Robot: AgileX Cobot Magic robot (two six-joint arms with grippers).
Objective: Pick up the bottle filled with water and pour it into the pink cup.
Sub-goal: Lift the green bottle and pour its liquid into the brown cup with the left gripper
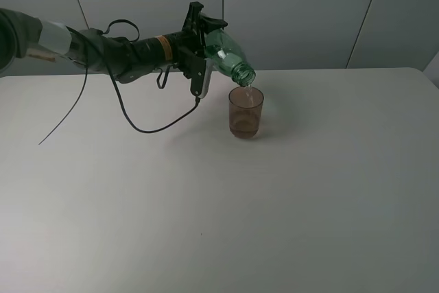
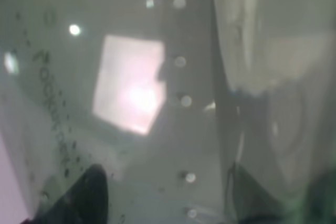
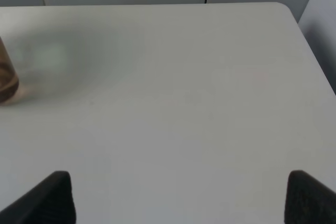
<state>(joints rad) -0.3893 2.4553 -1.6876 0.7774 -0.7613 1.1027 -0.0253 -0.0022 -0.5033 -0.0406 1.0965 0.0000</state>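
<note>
The green bottle (image 1: 228,53) is tilted with its open neck pointing down and right, its mouth just above the rim of the pink cup (image 1: 245,114). A thin stream of water falls into the cup. My left gripper (image 1: 201,47) is shut on the bottle's lower body, up above the table. In the left wrist view the bottle's wet transparent wall (image 2: 157,103) fills the picture, with a dark finger (image 2: 86,195) at the edge. My right gripper (image 3: 178,198) is open and empty over the table. The cup's edge (image 3: 6,80) shows in the right wrist view.
The white table (image 1: 288,211) bears only the cup. A black cable (image 1: 137,123) hangs from the left arm and loops down near the table, left of the cup. Grey wall panels stand behind the table's far edge.
</note>
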